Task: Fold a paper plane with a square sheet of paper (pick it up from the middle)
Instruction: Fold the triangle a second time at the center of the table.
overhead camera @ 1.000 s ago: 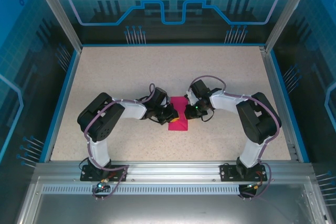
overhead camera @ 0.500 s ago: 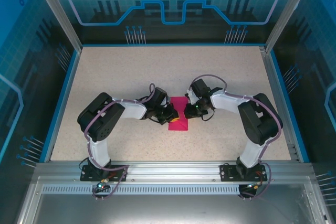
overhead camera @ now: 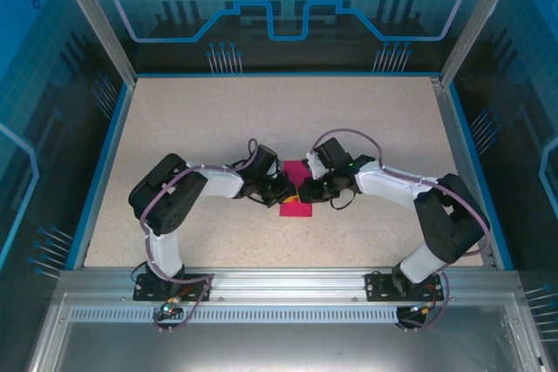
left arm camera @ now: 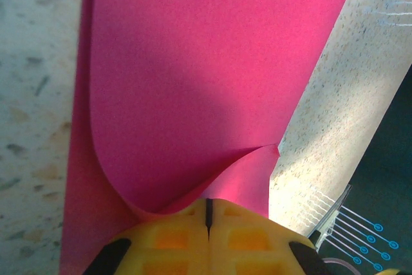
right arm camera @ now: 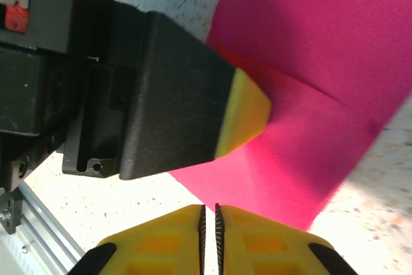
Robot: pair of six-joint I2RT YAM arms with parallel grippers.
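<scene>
Since 1 second ago the right arm has been swung outward at the elbow and its wrist brought in toward the centre. The right gripper (overhead camera: 311,191) is now set closer to the left gripper (overhead camera: 283,191), and more of the square sheet of paper (overhead camera: 294,207) is covered from above. The sheet itself is not seen to have shifted: it lies on the table (overhead camera: 218,119) between the 2 wrists, already doubled into a narrow strip. In the left wrist view the left pads are pressed together with only a hairline seam, and the upper layer is drawn up in a curl to that seam, so a pinch on the sheet is judged to be held. In the right wrist view the right pads are shown almost touching, with nothing between them. They are poised just short of the sheet's edge and near the left finger (right arm camera: 241,111). The move is read as a repositioning for the next crease, with 1 side anchored while the other is brought in. No dart shape is formed yet, so most of the folding is judged to remain.
</scene>
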